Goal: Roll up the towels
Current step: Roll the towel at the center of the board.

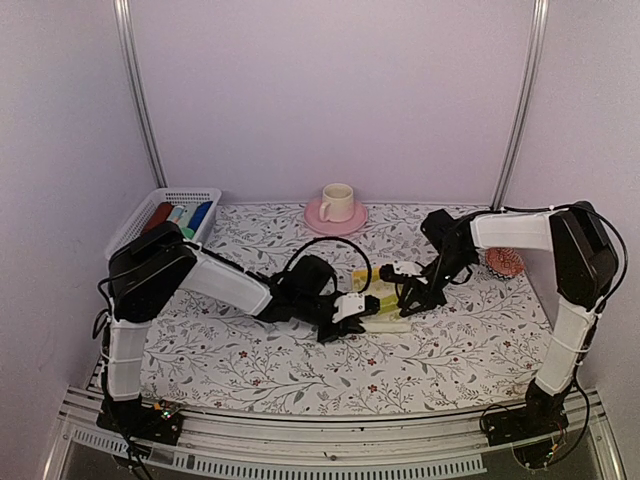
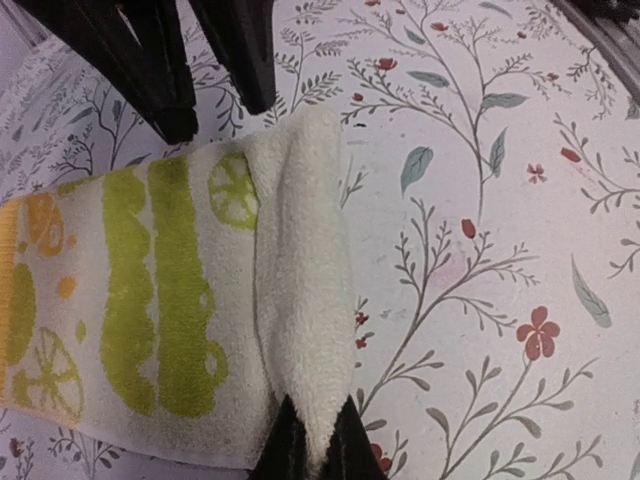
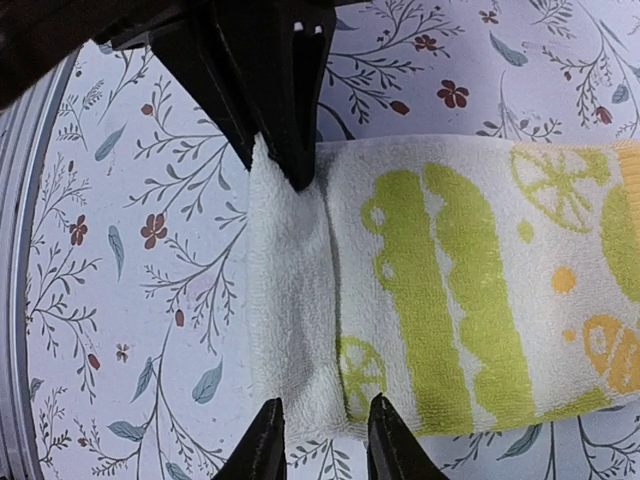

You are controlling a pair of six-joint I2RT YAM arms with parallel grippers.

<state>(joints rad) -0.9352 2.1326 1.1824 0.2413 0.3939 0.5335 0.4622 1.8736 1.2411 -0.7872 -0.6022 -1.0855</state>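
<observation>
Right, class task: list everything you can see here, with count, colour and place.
towel: one, pale yellow with green prints, mid-table
cup: one, cream, on saucer
saucer: one, pink, rear centre
basket: one, white, rear left
rolls: three, dark red, pale blue, deep blue, in basket
tablecloth: one, white floral, over table
red-patterned thing: one, unclear, far right
left jaws: one pair, black, shut on towel fold
right jaws: one pair, black, open astride towel edge

Robot lab booth.
Plain walls (image 1: 330, 90), metal poles (image 1: 141, 100) and a bottom aluminium rail (image 1: 320, 425) frame a floral-clothed table (image 1: 250, 360) bearing robot arms (image 1: 230, 285).
</observation>
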